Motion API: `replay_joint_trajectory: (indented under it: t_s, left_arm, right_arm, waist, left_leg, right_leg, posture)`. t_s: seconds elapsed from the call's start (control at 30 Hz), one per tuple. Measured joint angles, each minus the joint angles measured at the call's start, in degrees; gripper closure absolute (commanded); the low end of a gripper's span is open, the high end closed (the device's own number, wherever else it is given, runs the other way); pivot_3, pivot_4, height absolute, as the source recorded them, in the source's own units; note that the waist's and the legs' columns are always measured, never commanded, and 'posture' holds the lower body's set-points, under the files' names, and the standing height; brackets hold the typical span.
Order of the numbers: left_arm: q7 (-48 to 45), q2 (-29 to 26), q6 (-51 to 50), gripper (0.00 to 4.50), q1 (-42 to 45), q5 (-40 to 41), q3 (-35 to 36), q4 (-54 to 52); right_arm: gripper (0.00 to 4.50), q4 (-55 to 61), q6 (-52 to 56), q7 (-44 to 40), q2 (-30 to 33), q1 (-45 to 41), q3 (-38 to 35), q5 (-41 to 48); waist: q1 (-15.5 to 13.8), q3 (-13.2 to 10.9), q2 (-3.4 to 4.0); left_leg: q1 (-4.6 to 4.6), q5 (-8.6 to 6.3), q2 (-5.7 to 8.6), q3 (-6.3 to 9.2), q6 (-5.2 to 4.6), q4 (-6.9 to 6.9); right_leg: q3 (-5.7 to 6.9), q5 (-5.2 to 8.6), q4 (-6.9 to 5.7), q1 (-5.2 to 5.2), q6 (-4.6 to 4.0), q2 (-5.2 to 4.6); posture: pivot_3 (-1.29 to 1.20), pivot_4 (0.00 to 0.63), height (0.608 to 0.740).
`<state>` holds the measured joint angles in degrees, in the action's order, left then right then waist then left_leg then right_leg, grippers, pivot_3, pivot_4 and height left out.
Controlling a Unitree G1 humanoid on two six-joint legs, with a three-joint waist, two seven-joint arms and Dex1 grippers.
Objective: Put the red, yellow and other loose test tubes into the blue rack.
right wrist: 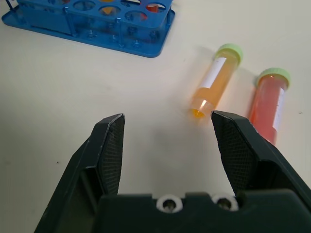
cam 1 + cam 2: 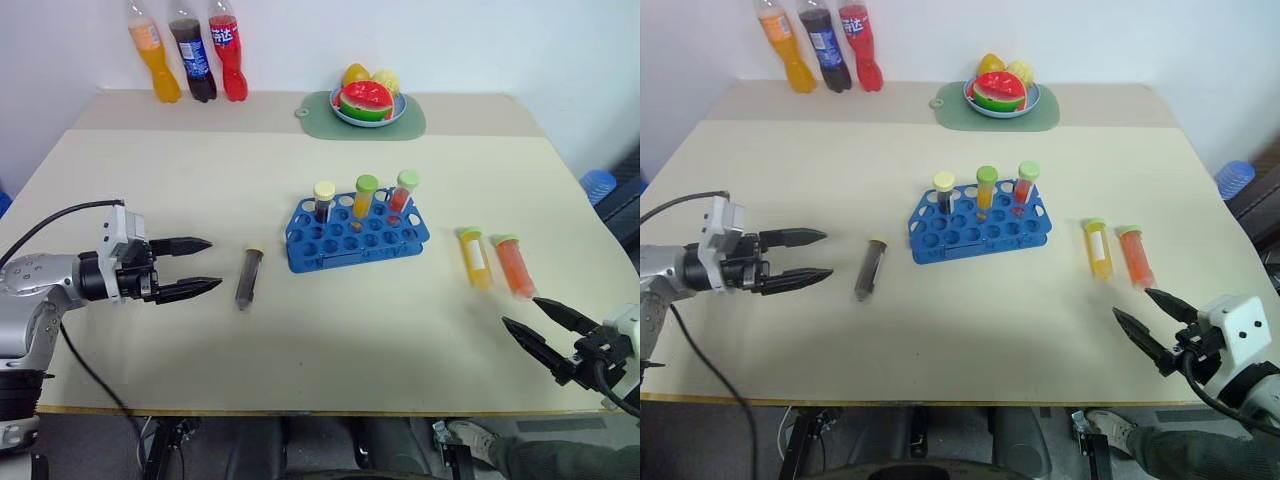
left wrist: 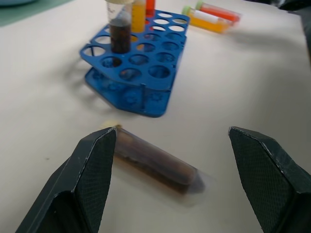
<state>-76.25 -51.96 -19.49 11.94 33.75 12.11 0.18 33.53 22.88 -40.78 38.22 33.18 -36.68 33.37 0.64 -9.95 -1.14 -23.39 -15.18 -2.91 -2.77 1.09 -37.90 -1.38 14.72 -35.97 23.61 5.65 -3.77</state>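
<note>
Head view: blue rack (image 2: 357,234) mid-worktop (image 2: 300,340), already holding three upright tubes. All places relative to the rack. Brown tube (image 2: 248,278) lies flat just off its left end. Yellow tube (image 2: 475,257) and red tube (image 2: 514,265) lie side by side off its right end, close but apart. My left claw (image 2: 196,268) hangs left of the brown tube, partly open, empty. My right claw (image 2: 535,325) sits on the near side of the right-hand pair, partly open, empty.

Left wrist view: brown tube (image 3: 153,156) lies crosswise between my fingers (image 3: 95,165), rack (image 3: 138,73) beyond. Risk: round tube rolls if one finger lands first, probably toward the rack's base.

Right wrist view: yellow tube (image 1: 215,82) and red tube (image 1: 269,104) ahead of the open right claw (image 1: 167,133). Risk: narrow gap between them, so closing on one may knock the other away.

Room: plenty of bare worktop around both claws. Near worktop edge is close under the right claw, so a nudged tube could roll off there. Bottles (image 2: 190,50) and fruit plate (image 2: 368,117) sit well behind the rack, out of the way.
</note>
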Motion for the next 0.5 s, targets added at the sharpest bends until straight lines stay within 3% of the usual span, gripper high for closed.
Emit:
replay_joint_trajectory:
  t_s: [0.5]
  left_arm:
    - [-3.4, 0.8, 2.4, 0.71, 0.0, -1.0, -1.3, -0.7]
  right_arm:
    - [1.38, 3.3, 7.3, 3.6, 2.3, -5.8, 0.0, 1.3]
  waist:
    - [0.0, 0.0, 0.01]
  left_leg:
    - [-0.01, 0.00, 0.07, -0.01, 0.00, 0.00]
  right_leg:
    - [-0.02, 0.00, 0.00, 0.02, 0.00, 0.00]
  posture:
    - [0.00, 0.150, 0.740]
